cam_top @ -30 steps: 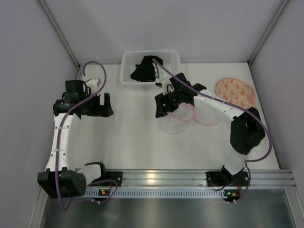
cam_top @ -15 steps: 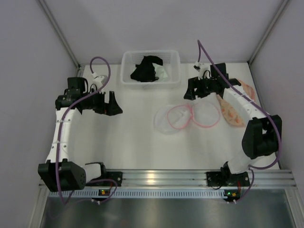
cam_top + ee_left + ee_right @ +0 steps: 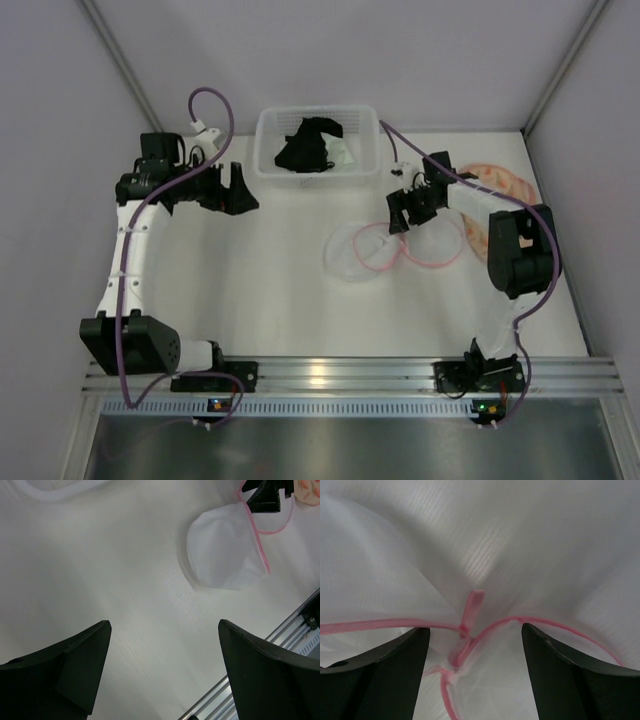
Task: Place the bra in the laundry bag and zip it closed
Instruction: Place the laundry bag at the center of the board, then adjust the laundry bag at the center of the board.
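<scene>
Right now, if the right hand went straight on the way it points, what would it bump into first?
Probably the laundry bag. The open right hand points down at it, with the bag's pink loop lined up between its fingers. How close it already is can't be told.

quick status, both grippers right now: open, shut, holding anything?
Left gripper: open, holding nothing.
Right gripper: open, jaws standing either side of the laundry bag at its pink seam, not clamped on it.
</scene>
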`<state>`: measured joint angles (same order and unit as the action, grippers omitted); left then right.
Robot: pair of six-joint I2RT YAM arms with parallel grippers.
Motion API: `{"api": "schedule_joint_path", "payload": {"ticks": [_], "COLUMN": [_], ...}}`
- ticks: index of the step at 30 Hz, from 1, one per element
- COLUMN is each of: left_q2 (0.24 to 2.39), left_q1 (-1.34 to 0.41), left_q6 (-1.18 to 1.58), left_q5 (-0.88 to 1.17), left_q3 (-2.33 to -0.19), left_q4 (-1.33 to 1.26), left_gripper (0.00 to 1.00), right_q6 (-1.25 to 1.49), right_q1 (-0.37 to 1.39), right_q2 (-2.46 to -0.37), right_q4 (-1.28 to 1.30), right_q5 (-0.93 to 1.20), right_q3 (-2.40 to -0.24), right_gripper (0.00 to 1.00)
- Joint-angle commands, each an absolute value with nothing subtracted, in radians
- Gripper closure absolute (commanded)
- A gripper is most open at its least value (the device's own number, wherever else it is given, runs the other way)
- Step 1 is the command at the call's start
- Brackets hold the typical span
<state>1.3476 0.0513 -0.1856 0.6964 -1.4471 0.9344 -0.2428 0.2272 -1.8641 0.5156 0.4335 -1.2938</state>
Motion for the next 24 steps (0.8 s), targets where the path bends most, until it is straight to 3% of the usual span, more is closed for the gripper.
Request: {"api": "schedule_joint_path", "payload": {"ticks": [1, 5, 8, 12, 14, 24], "left_q2": [1.382, 1.431, 1.453, 1.463, 1.459, 1.462], "left_q1": [0.048, 0.044, 0.041, 0.032, 0.031, 0.032], "left_q6": [-0.183, -0.137, -0.118, -0.109, -0.115, -0.121], "left_q5": [0.672, 0.661, 0.663, 0.660, 0.655, 0.560], "left_q3": [-1.526, -1.563, -1.585, -1.598, -1.595, -1.591], "left_q4": [0.887, 0.862, 0.845, 0.842, 0.841, 0.827], "left_gripper": [0.06, 0.09, 0.10, 0.10, 0.11, 0.11], "right_q6": [-0.282, -0.279, -0.275, -0.264, -0.250, -0.152], "right_q1": [0.236, 0.236, 0.236, 0.235, 0.229, 0.104], "right_q2": [-1.876, -1.882, -1.885, -1.884, -1.879, -1.848], "right_q4": [0.457, 0.422, 0.403, 0.390, 0.390, 0.380], "right_q5": [0.420, 0.405, 0.399, 0.384, 0.379, 0.365], "right_q3": [-1.301, -1.266, -1.256, -1.266, -1.284, -1.385], "right_gripper": [0.25, 0.34, 0.50, 0.85, 0.98, 1.00]}}
